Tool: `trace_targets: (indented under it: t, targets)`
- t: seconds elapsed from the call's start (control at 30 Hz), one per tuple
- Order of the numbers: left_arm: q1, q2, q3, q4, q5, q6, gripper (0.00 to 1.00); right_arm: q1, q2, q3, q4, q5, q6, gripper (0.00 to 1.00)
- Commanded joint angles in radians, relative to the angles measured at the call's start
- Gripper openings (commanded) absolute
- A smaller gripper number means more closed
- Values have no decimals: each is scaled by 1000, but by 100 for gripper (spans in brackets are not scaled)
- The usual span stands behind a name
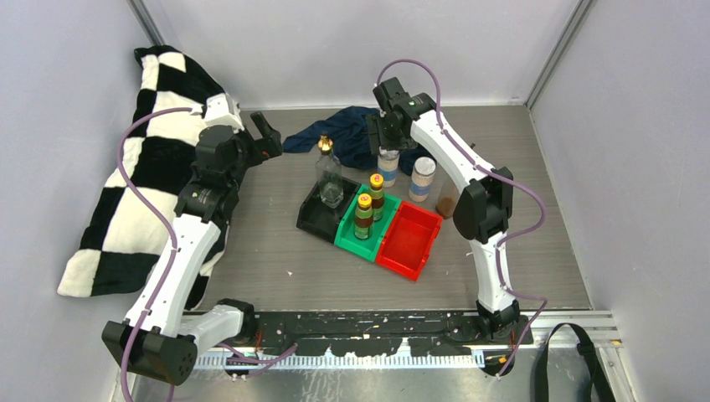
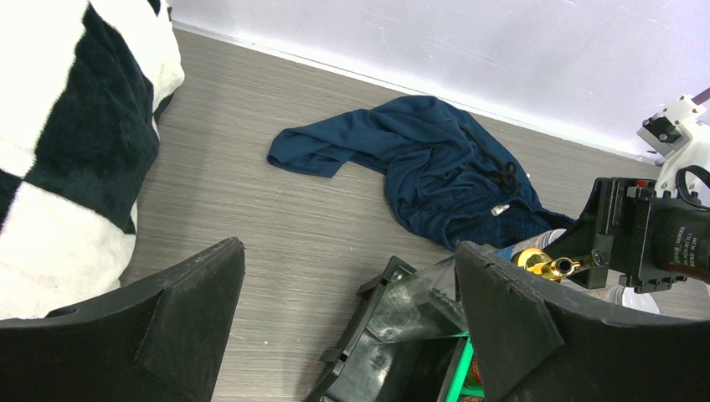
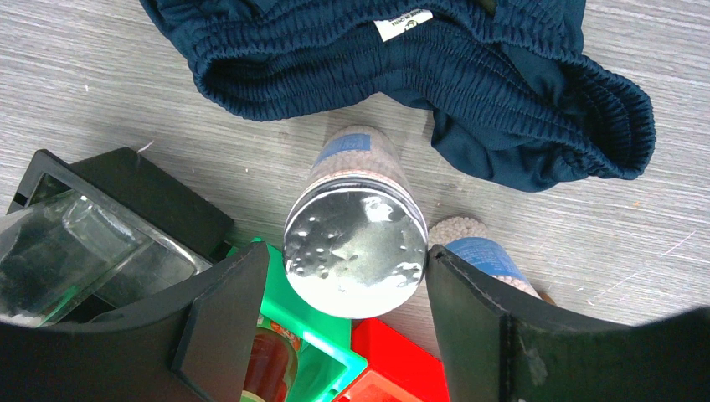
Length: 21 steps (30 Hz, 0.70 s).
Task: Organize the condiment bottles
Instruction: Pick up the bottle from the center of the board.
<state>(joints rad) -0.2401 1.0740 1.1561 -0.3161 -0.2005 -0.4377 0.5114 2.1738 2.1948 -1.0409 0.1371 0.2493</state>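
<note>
1. The right pincer (image 3: 347, 251) hangs over a white-capped cylindrical jar (image 3: 355, 244) standing upright on the grey wood-grain surface (image 1: 268, 251). Its jaws are apart, one on each side of the cap. A sliver of gap shows beside the left finger (image 3: 226, 318).
2. A second white-capped jar (image 1: 424, 178) stands just beside the first, behind the red plastic bin (image 1: 408, 243).
3. The left pincer (image 2: 347, 260) is spread wide and empty, above bare surface near the black-and-white checkered blanket (image 1: 159, 167).
4. A clear glass bottle with a gold pourer top (image 1: 329, 180) stands in the black plastic bin (image 1: 311, 219).
5. Two dark bottles with yellow caps (image 1: 377, 193) (image 1: 363, 214) stand upright in the green plastic bin (image 1: 356, 243), which sits between the black and red ones.
6. A crumpled navy garment (image 1: 343, 134) lies behind the bins.
</note>
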Motion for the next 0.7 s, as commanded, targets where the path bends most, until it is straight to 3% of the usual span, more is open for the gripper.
trace_targets:
  t: [0.0, 0.3, 0.43, 0.5, 0.67]
  targets:
    - [-3, 0, 4, 19, 6, 2, 96, 5, 3, 42, 4, -11, -1, 74]
    - [-2, 0, 4, 19, 6, 1, 96, 5, -2, 34, 2, -11, 1, 59]
    - [-3, -2, 2, 20, 6, 1, 96, 5, -9, 22, 10, -3, 3, 39]
    - [-3, -3, 2, 19, 4, 1, 96, 5, -13, 17, 11, 0, 3, 25]
    - [-4, -5, 1, 20, 4, 1, 96, 5, -25, 14, 17, 14, 3, 7]
